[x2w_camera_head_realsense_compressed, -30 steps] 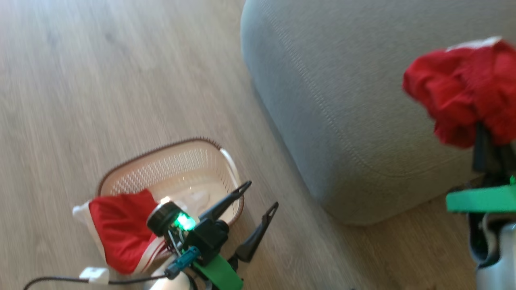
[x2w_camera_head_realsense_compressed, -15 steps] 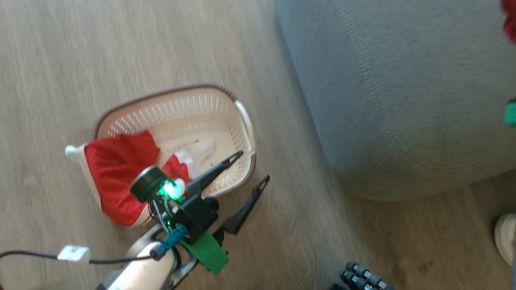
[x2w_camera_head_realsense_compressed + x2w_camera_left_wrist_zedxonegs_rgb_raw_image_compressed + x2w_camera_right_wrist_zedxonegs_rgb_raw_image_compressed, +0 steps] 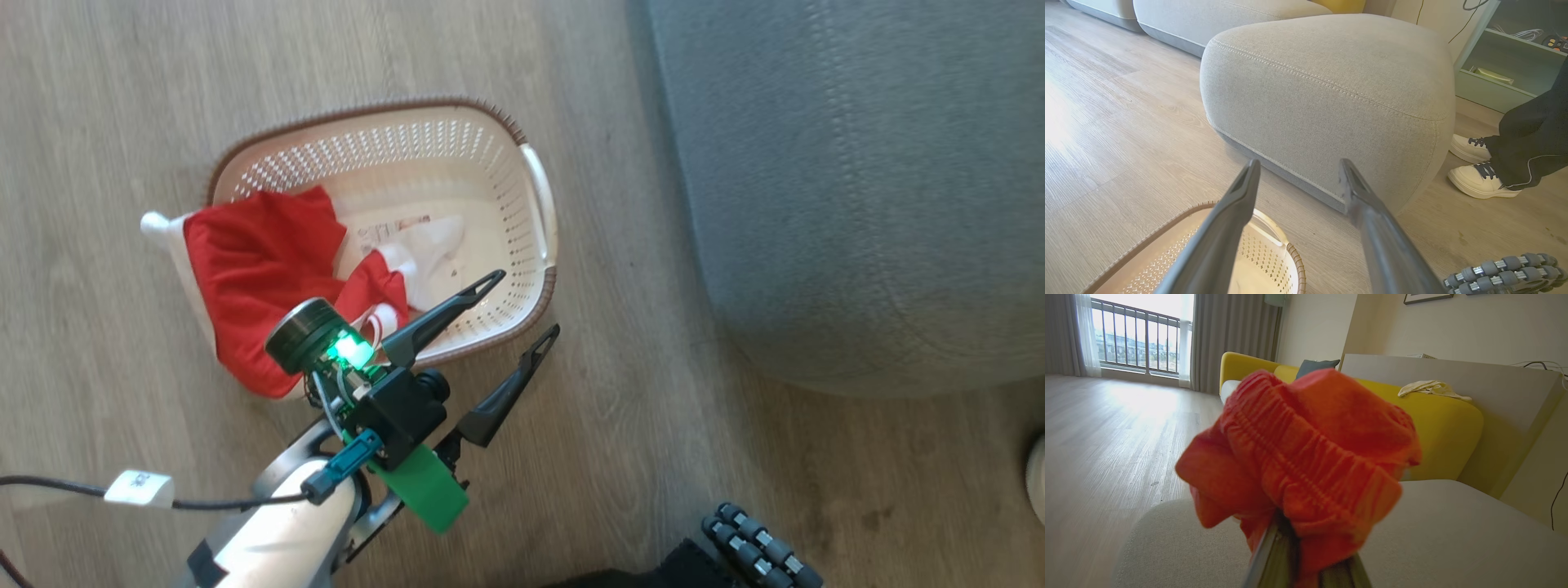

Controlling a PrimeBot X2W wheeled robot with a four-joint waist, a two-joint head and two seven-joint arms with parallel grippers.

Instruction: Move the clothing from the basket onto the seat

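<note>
Logged one basket (image 3: 490, 163): cream, perforated, brown rim, standing on wood floor (image 3: 122, 122) near the seat (image 3: 857, 180), apart from it. Found inside it part of one red garment (image 3: 253, 269), draped over the left rim with the rest spilling onto the floor. Noted white trim or lining (image 3: 433, 249) lying on the basket bottom beside a label sticker (image 3: 392, 224). Counted two red garments in all. Found the second garment (image 3: 1306, 457) bunched up in the right gripper (image 3: 1306, 547), clenched tight on it, held above the seat. Saw the left gripper (image 3: 527, 302) spread wide, grasping nothing, hanging above the basket's rim on the robot's side. Counted two pale shoes (image 3: 1470, 181) of a person standing beside the seat.
</note>
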